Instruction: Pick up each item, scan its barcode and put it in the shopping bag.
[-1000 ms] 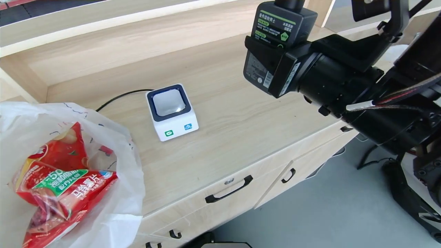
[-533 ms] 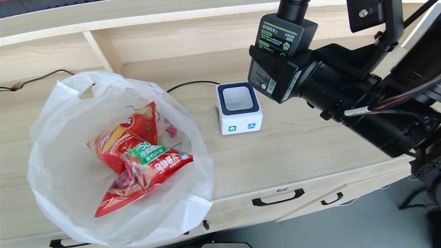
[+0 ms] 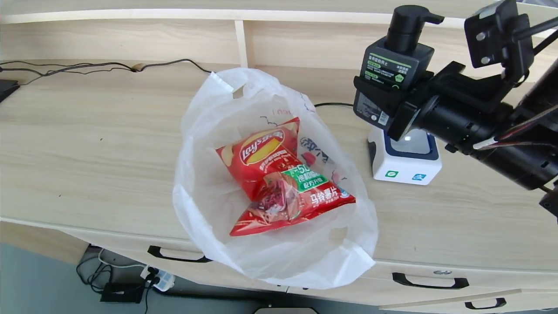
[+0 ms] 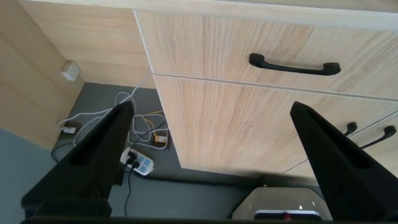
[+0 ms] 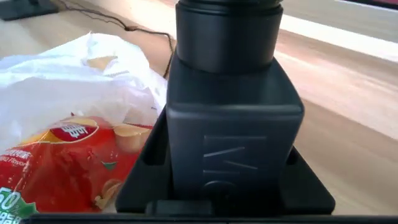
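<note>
My right gripper (image 3: 383, 104) is shut on a black square pump bottle (image 3: 394, 65), held upright in the air just above the white barcode scanner (image 3: 405, 159) on the counter. The right wrist view shows the same bottle (image 5: 230, 124) close up, clamped between the jaws. Left of the scanner, a white plastic shopping bag (image 3: 226, 174) stands open on the counter with one red chip packet (image 3: 279, 174) inside; the bag (image 5: 81, 74) and chips (image 5: 68, 162) also appear past the bottle. My left gripper (image 4: 211, 162) is open, hanging low in front of the drawers, with nothing between its fingers.
The counter (image 3: 87, 144) is light wood with a raised back shelf and a divider (image 3: 241, 41). Cables (image 3: 87, 66) run along the back left. Drawers with black handles (image 3: 429, 283) sit below the front edge. A power strip (image 4: 138, 163) lies on the floor.
The head camera has swung left, so bag and scanner shift right in the picture. The right gripper with the bottle now hangs directly over the scanner instead of to its right.
</note>
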`<state>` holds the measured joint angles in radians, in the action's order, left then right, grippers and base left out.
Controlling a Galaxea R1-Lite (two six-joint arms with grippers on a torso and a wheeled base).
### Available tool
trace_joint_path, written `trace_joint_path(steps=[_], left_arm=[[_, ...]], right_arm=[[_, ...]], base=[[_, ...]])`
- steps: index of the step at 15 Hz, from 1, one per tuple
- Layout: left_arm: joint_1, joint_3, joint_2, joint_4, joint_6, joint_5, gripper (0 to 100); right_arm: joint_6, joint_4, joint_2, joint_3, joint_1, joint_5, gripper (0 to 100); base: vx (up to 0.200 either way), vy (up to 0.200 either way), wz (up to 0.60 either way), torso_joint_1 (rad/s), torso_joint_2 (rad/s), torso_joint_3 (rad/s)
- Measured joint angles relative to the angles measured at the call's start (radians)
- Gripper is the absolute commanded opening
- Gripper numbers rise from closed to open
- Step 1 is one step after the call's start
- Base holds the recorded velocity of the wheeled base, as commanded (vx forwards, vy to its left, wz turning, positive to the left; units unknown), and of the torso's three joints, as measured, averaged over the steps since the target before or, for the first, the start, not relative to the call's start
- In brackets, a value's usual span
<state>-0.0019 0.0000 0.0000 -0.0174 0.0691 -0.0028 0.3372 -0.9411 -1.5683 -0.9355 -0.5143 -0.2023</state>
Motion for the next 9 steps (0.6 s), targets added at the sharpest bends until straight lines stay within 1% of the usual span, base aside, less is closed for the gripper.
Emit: trace_joint_path(steps=[1,2,4,5,7,9], left_arm=[[-0.002,0.0,0.0,0.0,0.0,0.0,100],[-0.001,0.0,0.0,0.0,0.0,0.0,100],[0.0,0.0,0.0,-0.001,-0.001,0.0,100],[-0.001,0.0,0.0,0.0,-0.001,0.0,100],[-0.001,0.0,0.0,-0.001,-0.001,0.0,100],[-0.001,0.0,0.0,0.0,-0.001,0.0,100]], right_arm=[[0.079,0.001,-0.004,0.003,0.064,-0.094,0],[0.136,-0.006,-0.007,0.002,0.129,-0.149,0],[0.236,-0.004,-0.004,0.005,0.244,-0.227,0],[0.269,-0.006,0.001,0.013,0.286,-0.265,0],[0.3,-0.013,0.01,0.052,0.334,-0.296,0],[0.311,-0.045,0.013,0.083,0.341,-0.308,0]], base=[[0.0,0.0,0.0,0.0,0.0,0.0],[0.0,0.0,0.0,0.0,0.0,0.0],[0.0,0.0,0.0,0.0,0.0,0.0],[0.0,0.0,0.0,0.0,0.0,0.0],[0.0,0.0,0.0,0.0,0.0,0.0],[0.0,0.0,0.0,0.0,0.0,0.0]])
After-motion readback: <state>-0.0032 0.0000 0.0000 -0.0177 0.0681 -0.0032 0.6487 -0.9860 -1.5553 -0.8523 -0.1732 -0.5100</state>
